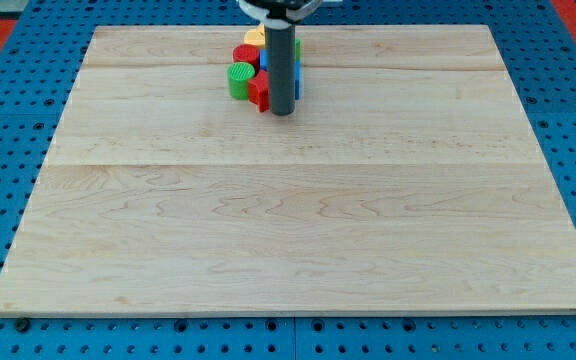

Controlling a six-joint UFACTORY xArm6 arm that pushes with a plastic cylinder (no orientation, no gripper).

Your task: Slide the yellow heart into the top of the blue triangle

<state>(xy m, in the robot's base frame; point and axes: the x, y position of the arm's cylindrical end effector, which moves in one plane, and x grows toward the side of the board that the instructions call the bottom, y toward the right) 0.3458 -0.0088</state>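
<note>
Yellow heart [255, 36] at cluster's top, well beyond my tip [282, 112]; blue triangle mostly hidden by rod.

No readable text, labels, brands or numbers anywhere: none on the wooden board [298, 220], the blue pegboard [8, 120] around it, the clustered blocks at the view's top, or the dark rod [282, 65].
</note>
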